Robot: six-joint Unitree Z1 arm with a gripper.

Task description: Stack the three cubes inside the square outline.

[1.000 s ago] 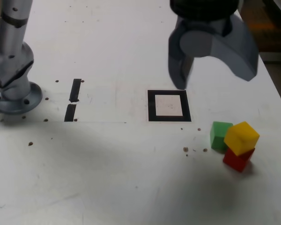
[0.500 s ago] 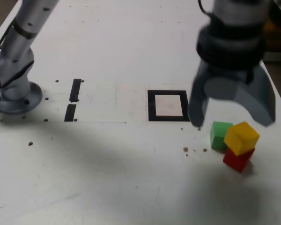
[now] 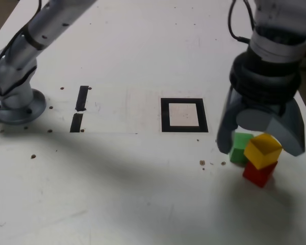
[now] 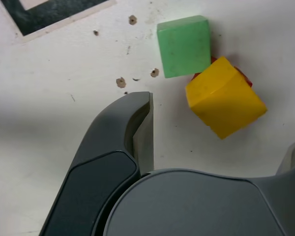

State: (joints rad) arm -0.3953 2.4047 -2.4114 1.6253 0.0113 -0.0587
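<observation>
The yellow cube [image 3: 263, 149] sits skewed on the red cube [image 3: 258, 172], which it mostly hides in the wrist view. The green cube [image 3: 239, 147] stands on the table [image 3: 143, 194] against them, partly behind a gripper finger in the exterior view. All three lie near the table's edge at the exterior view's right. The square outline [image 3: 184, 115], near mid-table, holds nothing. The gripper [image 3: 259, 139] hangs over the cubes, jaws spread wide, gripping nothing; its upper arm is cut off.

Gripper [image 3: 257, 137] smooth grey plastic, matt; cubes [image 4: 222, 97] matt, solid-coloured; table [image 3: 143, 194] white, scuffed; square outline [image 3: 184, 115] black tape.
</observation>
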